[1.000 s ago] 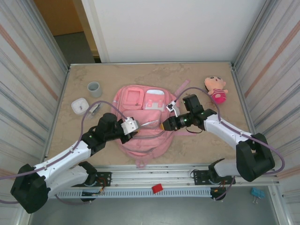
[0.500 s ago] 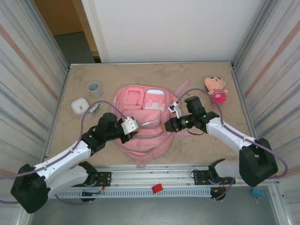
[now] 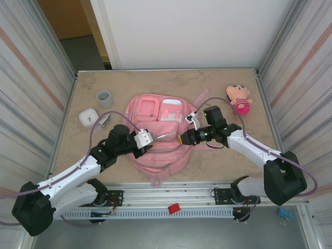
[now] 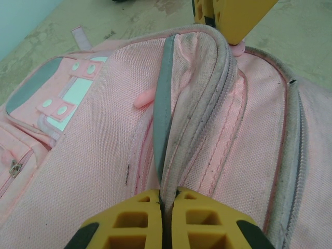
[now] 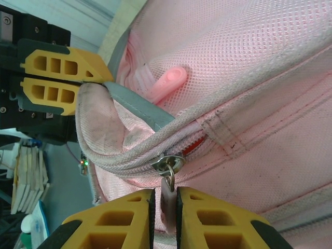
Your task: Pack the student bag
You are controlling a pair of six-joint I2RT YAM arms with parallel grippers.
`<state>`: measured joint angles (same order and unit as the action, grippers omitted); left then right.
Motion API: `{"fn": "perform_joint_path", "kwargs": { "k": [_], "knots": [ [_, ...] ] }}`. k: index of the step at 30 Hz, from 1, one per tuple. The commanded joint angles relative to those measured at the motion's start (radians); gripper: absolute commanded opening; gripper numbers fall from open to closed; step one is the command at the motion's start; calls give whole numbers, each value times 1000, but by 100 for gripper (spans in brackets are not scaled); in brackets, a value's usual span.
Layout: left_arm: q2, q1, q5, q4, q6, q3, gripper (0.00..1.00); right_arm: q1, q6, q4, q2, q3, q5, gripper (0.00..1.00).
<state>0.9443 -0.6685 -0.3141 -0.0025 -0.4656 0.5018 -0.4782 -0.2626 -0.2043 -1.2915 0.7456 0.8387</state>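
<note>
Right wrist view: the right pincer [image 5: 165, 199] is closing on the zip tab [image 5: 167, 181] of the student bag [image 5: 249, 62], which lies flat on the desk [image 3: 218, 83] between both arms. Just ahead of it, the left pincer [image 4: 167, 199] is pressed together on the seam fold [image 4: 165, 150]. The thin tab may slip out under a skewed pull, or the slider [image 5: 168, 163] may jam on bunched cloth. The slit shows nothing packed inside. I cannot tell what is in the cup [image 3: 104, 98] beyond the left pincer.

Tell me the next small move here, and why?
Probably draw the right gripper along the zip track: its jaws are closing on the zipper pull, and the left gripper clamps a fabric fold of the student bag as an anchor.
</note>
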Motion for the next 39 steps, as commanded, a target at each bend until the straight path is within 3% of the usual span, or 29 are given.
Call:
{"fn": "perform_joint_path", "kwargs": {
  "k": [1, 20, 39],
  "knots": [
    [-23, 6, -9, 80, 23, 47, 6, -5, -23, 14, -7, -4, 20, 19],
    [-9, 6, 17, 82, 36, 53, 5, -17, -47, 3, 48, -15, 19, 5],
    [49, 6, -8, 128, 69, 81, 5, -150, -110, 40, 104, 5, -52, 1]
  ]
}}
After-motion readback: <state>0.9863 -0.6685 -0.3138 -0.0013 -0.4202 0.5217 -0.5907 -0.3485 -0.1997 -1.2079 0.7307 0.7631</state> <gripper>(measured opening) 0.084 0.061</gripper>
